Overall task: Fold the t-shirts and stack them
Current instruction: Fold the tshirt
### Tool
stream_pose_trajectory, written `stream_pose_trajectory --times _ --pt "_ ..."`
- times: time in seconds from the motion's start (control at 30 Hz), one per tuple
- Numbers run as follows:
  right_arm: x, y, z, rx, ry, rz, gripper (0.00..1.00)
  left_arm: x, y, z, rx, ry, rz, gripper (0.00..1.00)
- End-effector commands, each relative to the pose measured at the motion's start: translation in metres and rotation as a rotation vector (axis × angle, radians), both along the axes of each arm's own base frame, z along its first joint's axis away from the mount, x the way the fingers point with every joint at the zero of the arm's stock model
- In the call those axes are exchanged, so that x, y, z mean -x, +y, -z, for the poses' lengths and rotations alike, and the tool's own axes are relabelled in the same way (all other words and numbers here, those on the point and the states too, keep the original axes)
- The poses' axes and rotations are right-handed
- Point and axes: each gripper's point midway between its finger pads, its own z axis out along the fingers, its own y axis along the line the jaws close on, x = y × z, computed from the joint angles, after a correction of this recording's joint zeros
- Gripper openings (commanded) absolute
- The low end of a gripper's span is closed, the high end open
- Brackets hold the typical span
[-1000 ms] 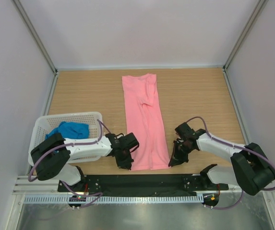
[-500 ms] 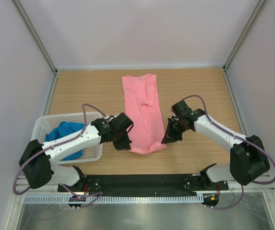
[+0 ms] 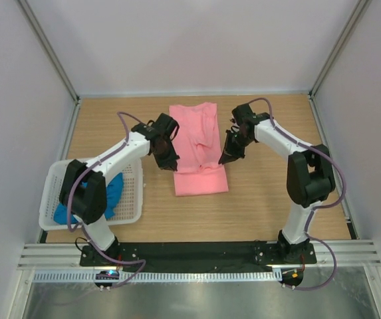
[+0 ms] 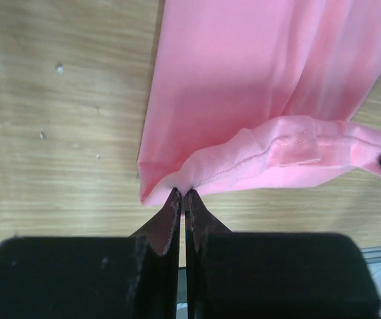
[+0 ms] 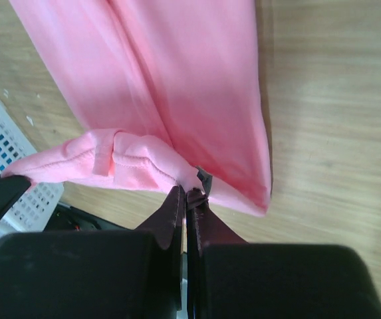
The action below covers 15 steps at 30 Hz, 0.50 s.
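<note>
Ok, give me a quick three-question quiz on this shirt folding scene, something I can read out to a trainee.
1. Which container holds the blue t-shirt?
2. True or false: the left jaws and the right jaws are each shut on the hem of the pink t-shirt.
3. The near end of the pink t-shirt is: A) lying flat and unfolded, B) raised and doubled back over the rest, C) bunched inside the basket.

Key: 1. The white basket. 2. True. 3. B.
</note>
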Motion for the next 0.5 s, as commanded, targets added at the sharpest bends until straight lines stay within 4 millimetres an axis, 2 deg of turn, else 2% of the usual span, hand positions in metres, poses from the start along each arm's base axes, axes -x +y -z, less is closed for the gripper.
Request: stream_pose_trajectory --times 0.0,0.13,0.33,0.47 --pt "-0.024 -0.001 -0.005 -0.011 -0.027 -0.026 0.01 -0.017 -0.003 -0.003 0.025 0.009 0.048 0.0" --pt "-0.047 -0.004 -0.009 -0.026 -0.047 -0.012 0.01 -0.037 -0.005 -0.001 0.032 0.009 0.045 0.0" --pt "-0.067 0.001 -0.008 -0.073 -0.054 -0.02 0.01 -0.058 -0.002 0.002 0.032 0.017 0.033 0.0" --pt "-0.078 0.004 0.002 -0.098 -0.029 -0.011 0.01 -0.071 -0.003 0.002 0.026 0.024 0.038 0.0"
